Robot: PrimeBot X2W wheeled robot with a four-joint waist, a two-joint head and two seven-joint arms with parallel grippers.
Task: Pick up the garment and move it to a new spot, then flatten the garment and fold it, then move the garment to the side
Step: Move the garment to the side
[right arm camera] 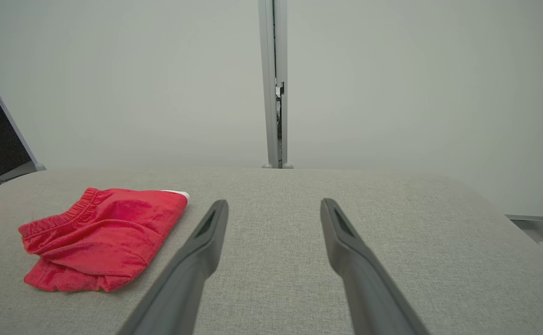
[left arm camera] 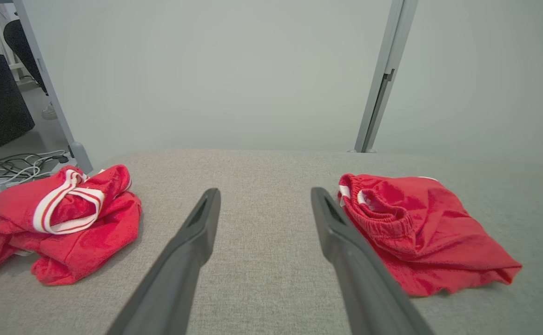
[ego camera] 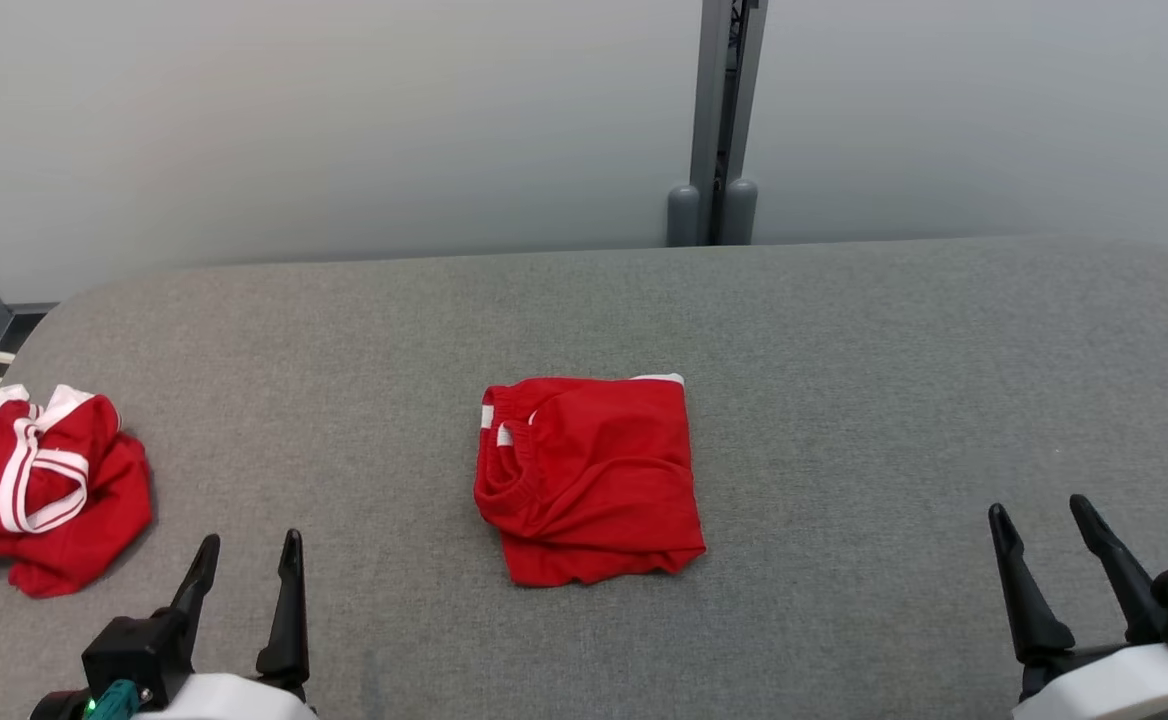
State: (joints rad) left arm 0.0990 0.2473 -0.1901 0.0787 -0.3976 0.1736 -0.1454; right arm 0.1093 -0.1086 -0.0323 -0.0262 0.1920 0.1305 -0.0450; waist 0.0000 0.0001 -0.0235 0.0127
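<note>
Both claws hang empty above the grey table [ego camera: 844, 330], each with its two dark fingers spread wide. The folded red garment [ego camera: 594, 480] lies flat on the table, ahead and to the right of the left claw [ego camera: 250, 540] and ahead and to the left of the right claw [ego camera: 1037, 508]. It is well apart from both, though somewhat nearer the left one. It looks like thin, soft, light knit cloth, limp rather than stiff, so the stacked layers will likely slide over each other and the fold could fall open if only the top layer is pinched. Its gathered elastic waistband [ego camera: 509, 455] faces the left claw's side and is the thickest, firmest part, probably the surest hold. The right claw could take the opposite folded edge, fingers going under all layers so the bundle lifts as one. The edge nearest both claws looks loose and uneven, a poor place to grip. A crumpled red garment [ego camera: 44, 490] with white trim sits just ahead and to the left of the left claw.
</note>
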